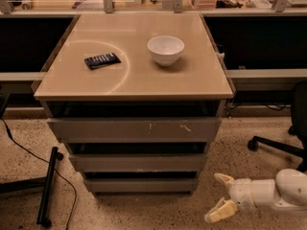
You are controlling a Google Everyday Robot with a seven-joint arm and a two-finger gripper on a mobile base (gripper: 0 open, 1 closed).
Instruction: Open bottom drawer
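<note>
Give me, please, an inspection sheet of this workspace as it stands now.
Surface: tan cabinet top, flat, with a pale curved mark.
Job's things: bottom drawer, lowest of three grey fronts, plain with no handle seen, nothing touching it.
Clutter: white bowl upright and a black remote lying flat, apart from each other on the top.
Grippers: claw low at the right of the cabinet, fingers spread, holding nothing, clear of the drawer.
Cables: black cable trailing over the floor at the left.
Surroundings: chair base at the right, black stand lying at the left, speckled floor.
</note>
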